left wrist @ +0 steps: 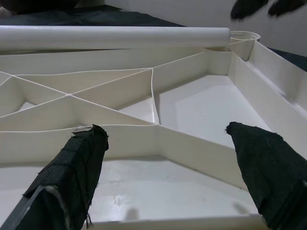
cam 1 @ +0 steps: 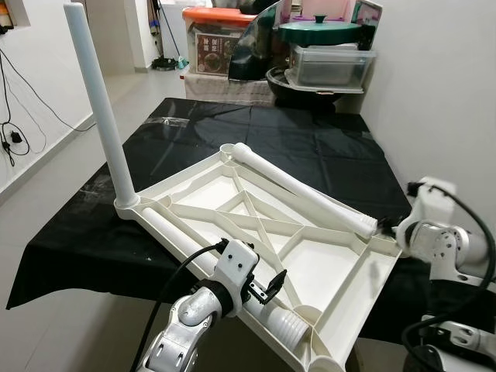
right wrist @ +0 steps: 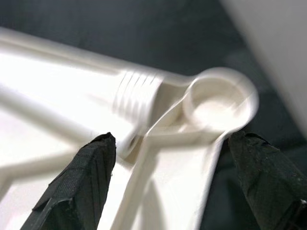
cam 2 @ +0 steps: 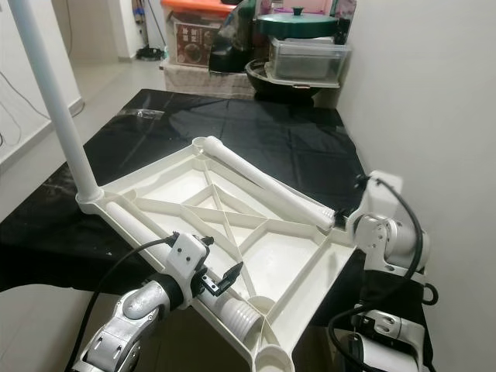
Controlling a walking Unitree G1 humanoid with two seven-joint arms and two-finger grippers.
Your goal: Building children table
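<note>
- White tabletop (cam 1: 325, 271) lies underside up on a black cloth (cam 1: 310, 147); one leg (cam 1: 97, 108) stands upright in its far-left corner socket.
- Left gripper (left wrist: 168, 163), fingers spread wide and empty, hovers at the near edge over a loose leg (cam 1: 271, 314).
- Right gripper (right wrist: 172, 177), open and empty; right wrist view, blurred, shows the threaded end of another loose leg (cam 1: 302, 188) beside the right corner socket (right wrist: 218, 100).

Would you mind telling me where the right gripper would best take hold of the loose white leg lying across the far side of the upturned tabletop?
Probably on the smooth shaft just behind the threaded end, coming from above with fingers astride it. The leg lies flat across the tabletop, that end nearest the open right gripper and the empty corner socket.
</note>
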